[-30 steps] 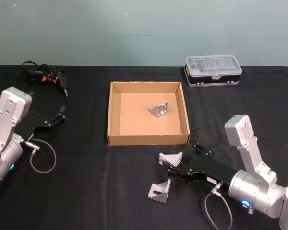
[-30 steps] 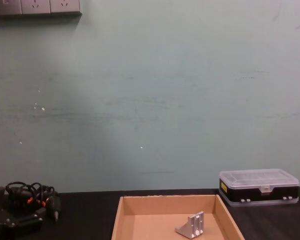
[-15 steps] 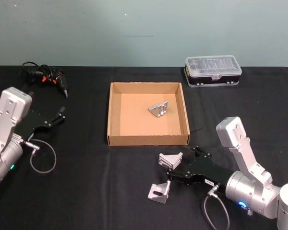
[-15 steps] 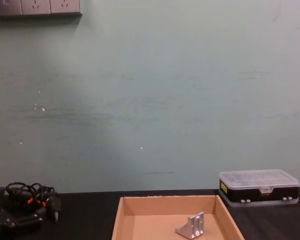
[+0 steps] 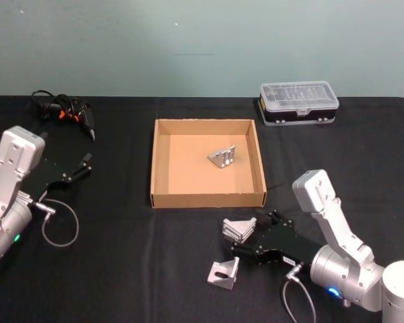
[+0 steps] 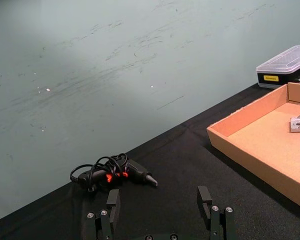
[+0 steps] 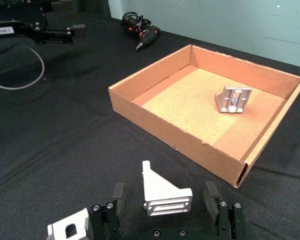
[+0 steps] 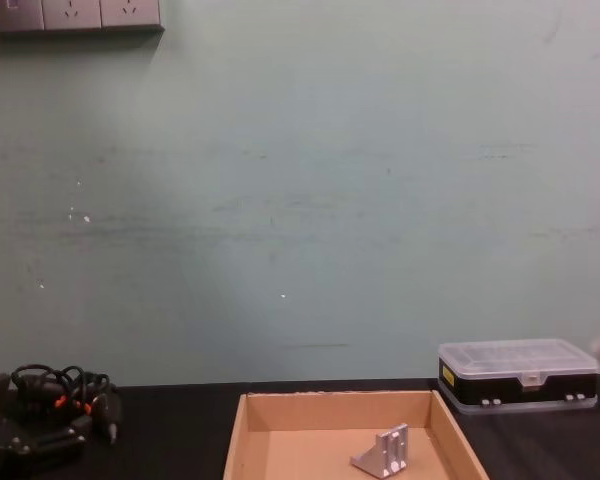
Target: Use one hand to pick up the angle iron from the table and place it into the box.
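Between the spread jaws of my right gripper (image 7: 163,194), one angle iron (image 5: 239,227) is sitting on the table (image 5: 121,269), untouched. Just ahead, the box (image 5: 153,161) is holding a second angle iron (image 5: 221,157). Left gripper (image 6: 158,198) is idling open, well aside.

**Three angle irons, one box, two claws**

There are three angle irons. One iron (image 7: 164,196) sits between the spread fingers of the right claw (image 7: 164,193), a second iron (image 5: 223,272) lies just beside that claw, and a third iron (image 5: 222,157) lies ahead of it in the single box (image 5: 163,168). One plastic case (image 5: 299,101) sits beyond. One corded tool (image 6: 119,172) lies ahead of the left claw (image 6: 159,192).
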Controlling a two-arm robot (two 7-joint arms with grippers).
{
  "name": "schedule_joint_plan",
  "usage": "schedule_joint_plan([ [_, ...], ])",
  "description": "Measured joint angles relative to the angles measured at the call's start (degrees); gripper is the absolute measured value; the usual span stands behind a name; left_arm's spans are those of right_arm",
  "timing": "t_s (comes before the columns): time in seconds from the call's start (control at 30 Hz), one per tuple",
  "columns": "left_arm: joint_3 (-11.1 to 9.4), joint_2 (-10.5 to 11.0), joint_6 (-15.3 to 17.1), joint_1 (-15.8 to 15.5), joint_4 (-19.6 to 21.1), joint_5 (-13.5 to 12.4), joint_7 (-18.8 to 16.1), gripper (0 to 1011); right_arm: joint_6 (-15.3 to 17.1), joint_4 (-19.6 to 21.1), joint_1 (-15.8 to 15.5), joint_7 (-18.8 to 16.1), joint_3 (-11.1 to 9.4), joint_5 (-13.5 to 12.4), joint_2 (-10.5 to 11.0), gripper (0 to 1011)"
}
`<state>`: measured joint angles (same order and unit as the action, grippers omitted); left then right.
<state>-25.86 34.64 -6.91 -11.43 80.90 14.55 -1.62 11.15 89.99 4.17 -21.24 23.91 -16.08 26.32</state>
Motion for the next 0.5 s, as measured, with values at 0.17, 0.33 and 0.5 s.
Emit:
schedule_joint_plan([
  [0.17, 0.00, 0.00, 0.00, 0.00, 0.00, 0.00, 0.00, 1011, 0.56, -0.32, 0.21, 0.09, 0.21, 0.93, -0.40, 1000],
  [0.33, 0.00, 0.00, 0.00, 0.00, 0.00, 0.00, 0.00, 1011, 0.55, -0.30, 0.21, 0.14, 0.19, 0.89, -0.35, 1000],
  [0.5, 0.00, 0.00, 0.00, 0.00, 0.00, 0.00, 0.00, 1011, 0.50, -0.28, 0.18, 0.14, 0.17, 0.82, -0.32, 935],
])
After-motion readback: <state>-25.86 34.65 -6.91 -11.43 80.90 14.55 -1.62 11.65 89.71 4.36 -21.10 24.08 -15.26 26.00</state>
